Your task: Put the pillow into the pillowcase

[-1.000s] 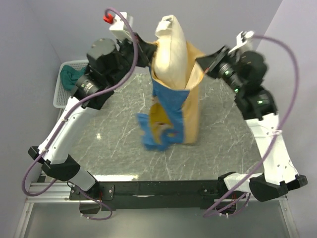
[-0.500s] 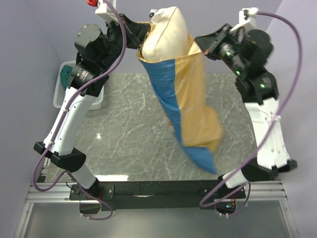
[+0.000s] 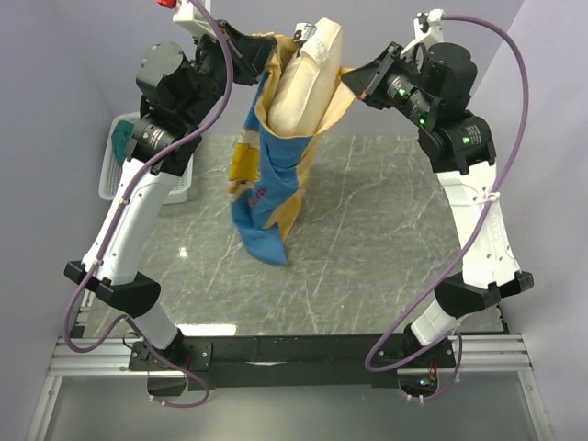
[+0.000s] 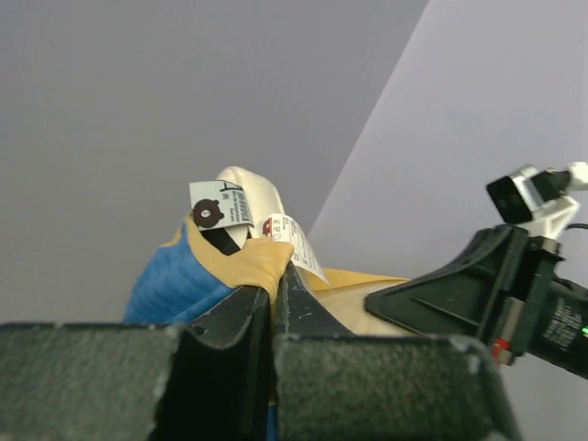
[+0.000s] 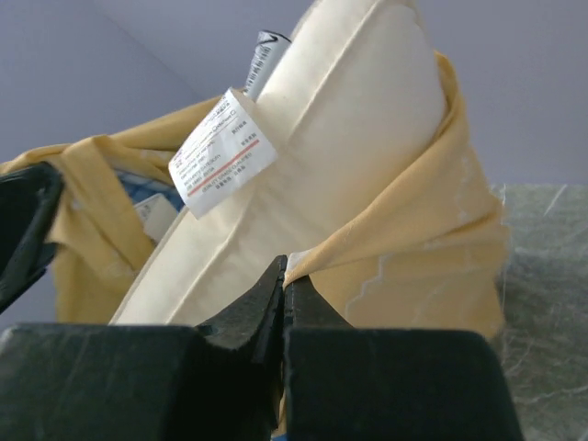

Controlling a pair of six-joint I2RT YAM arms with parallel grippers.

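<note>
Left gripper (image 3: 261, 70) & right gripper (image 3: 353, 89) each pinched tight on the mouth hem of the blue-striped, mustard-lined fabric pillowcase (image 3: 266, 188), held high so gravity prob. settles the cream-white quilted pillow (image 3: 308, 78) (top pokes out).

A white slatted basket (image 3: 108, 184) sits at the left edge of the grey marbled table (image 3: 386, 248), with a teal cloth (image 3: 123, 139) bunched inside.

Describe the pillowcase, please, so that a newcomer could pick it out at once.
Look above the grey marble table. The pillowcase hangs there, its rim pinched by the left gripper and right gripper. Unlike the cream pillow poking out of its top, it is blue and mustard-yellow outside and mustard-yellow inside.
</note>
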